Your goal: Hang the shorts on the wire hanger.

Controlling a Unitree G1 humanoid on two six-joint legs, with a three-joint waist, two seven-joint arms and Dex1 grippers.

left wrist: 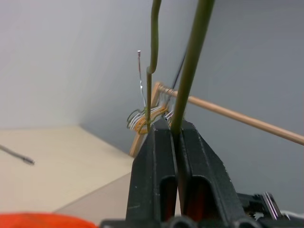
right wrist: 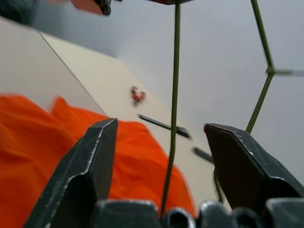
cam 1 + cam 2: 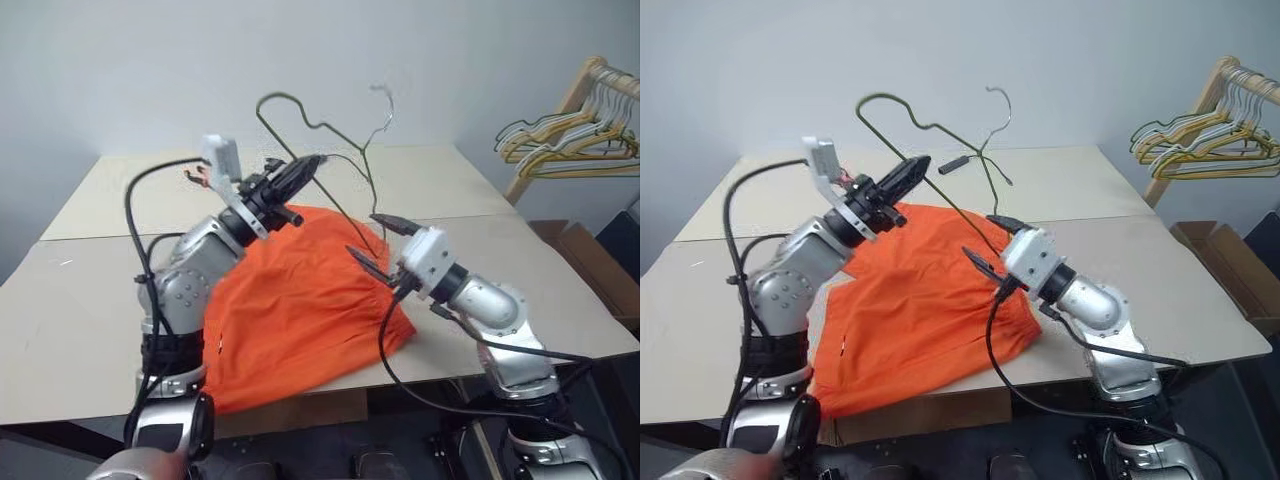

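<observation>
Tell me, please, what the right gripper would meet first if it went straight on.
Probably the hanger: its wire already stands between the right gripper's open jaws; beyond lie the shorts, though depth is unclear.

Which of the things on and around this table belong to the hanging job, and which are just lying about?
Part of the job:
- shorts, spread on the table
- wire hanger, raised above them in the shut left gripper
- right gripper, open around a wire of the hanger

Just lying about:
- bunch of hangers on the wooden rack
- cardboard box on the floor
- small black stick on the table
</observation>
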